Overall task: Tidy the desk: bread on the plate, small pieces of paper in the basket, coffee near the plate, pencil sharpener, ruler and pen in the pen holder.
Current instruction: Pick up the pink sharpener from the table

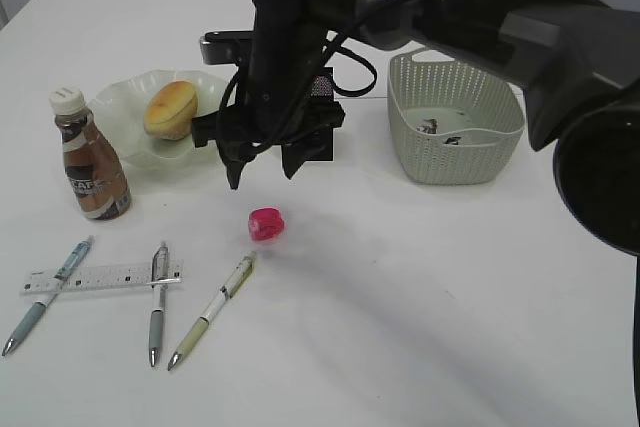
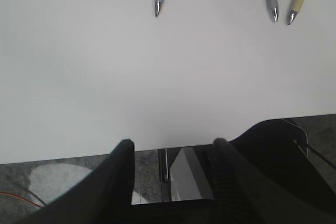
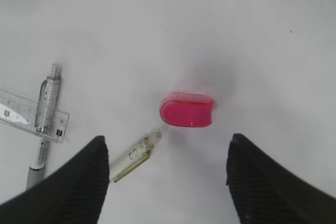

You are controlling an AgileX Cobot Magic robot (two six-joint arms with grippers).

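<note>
Your right pincer (image 3: 167, 174), wide and empty, hangs just over the pink pencil sharpener (image 3: 187, 110); its long axis lies across the gap. The left pincer (image 2: 170, 148) waits half-open at the worktop's near edge.

My exterior camera looks down at a slant across the desk (image 1: 420, 327), from its near side. My right wrist camera faces straight down, close over the sharpener (image 3: 187, 110) just ahead of the right gripper (image 3: 167, 174); both views share it, the ruler (image 3: 31, 119) and two pens. My left wrist camera looks over the desk edge from behind the left gripper (image 2: 172, 156), with pen tips well ahead.
</note>
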